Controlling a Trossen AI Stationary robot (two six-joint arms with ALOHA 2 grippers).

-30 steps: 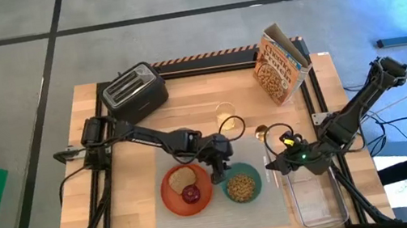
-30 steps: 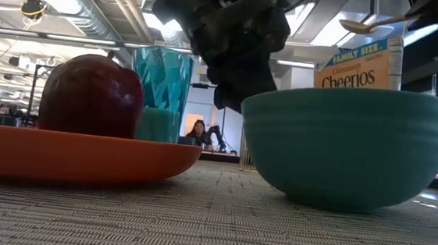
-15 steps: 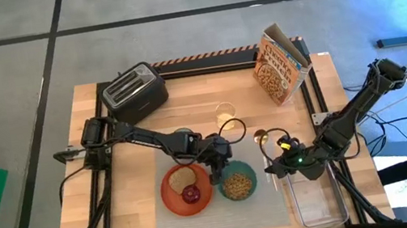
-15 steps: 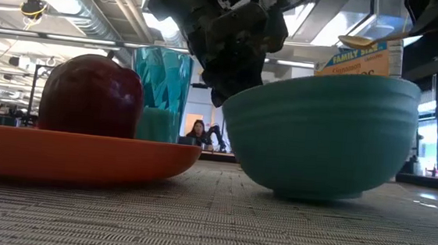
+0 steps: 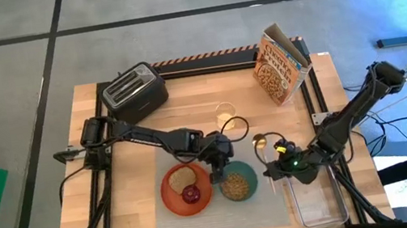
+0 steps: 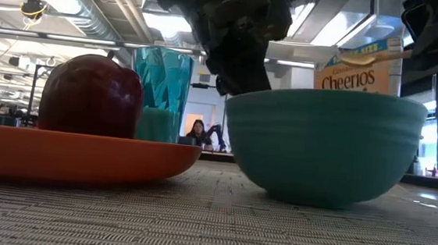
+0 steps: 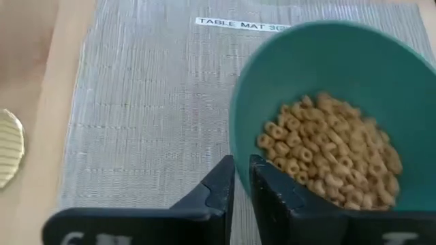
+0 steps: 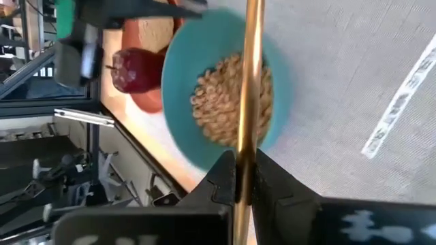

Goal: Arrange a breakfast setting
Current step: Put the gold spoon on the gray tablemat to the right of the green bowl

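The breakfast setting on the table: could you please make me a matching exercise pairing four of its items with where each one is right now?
Items:
1. teal bowl
2. gold spoon
3. red fruit
4. green-tinted glass

Places:
A. on the orange plate, beside the toast slice
B. pinched at its rim by the left pincer
C. standing behind the plate in the low view
D. held in the right pincer, over the bowl in that wrist view

Pairs: 1-B, 2-D, 3-A, 4-C
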